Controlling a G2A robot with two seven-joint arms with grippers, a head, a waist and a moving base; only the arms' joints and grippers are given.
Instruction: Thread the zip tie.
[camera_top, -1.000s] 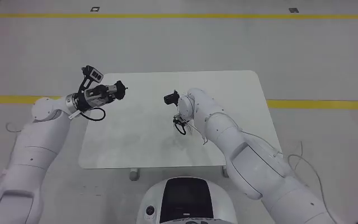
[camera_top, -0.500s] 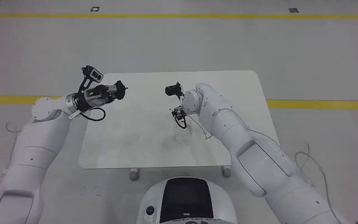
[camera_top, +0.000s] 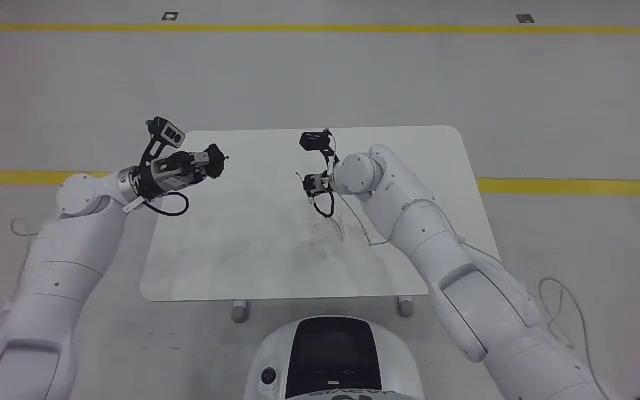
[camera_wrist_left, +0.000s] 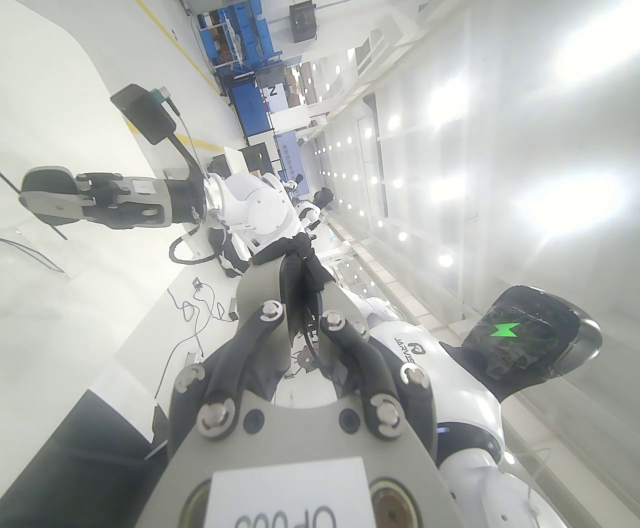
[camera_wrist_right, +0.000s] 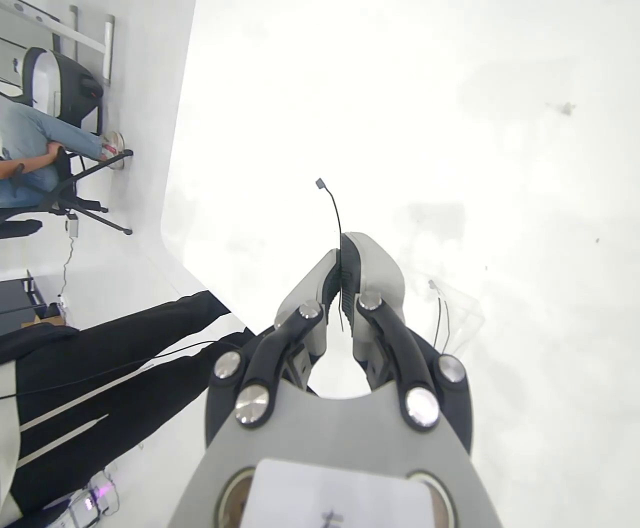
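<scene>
My right arm has swung away from me over the last second, carrying my right claw (camera_top: 317, 184) from above the middle of the table (camera_top: 430, 160) toward its far edge. My left arm has not shifted. The right claw is pinched tight on the black zip tie (camera_wrist_right: 334, 212), gripping it partway along the strap. The end with the small square head sticks out past the fingertips, and a short length trails back between the fingers. The tie is held up over the white tabletop. In the left wrist view it shows as a thin dark line crossing the tips of that claw. My left claw (camera_top: 217, 160) hangs over the table's far left corner, pointing across at the right claw and well apart from it. Its fingers are drawn together, with something dark at their tips that I cannot make out. A clear bag (camera_wrist_right: 462, 312) with a few more thin ties in it lies flat on the table, near the right claw on the side closer to me.
</scene>
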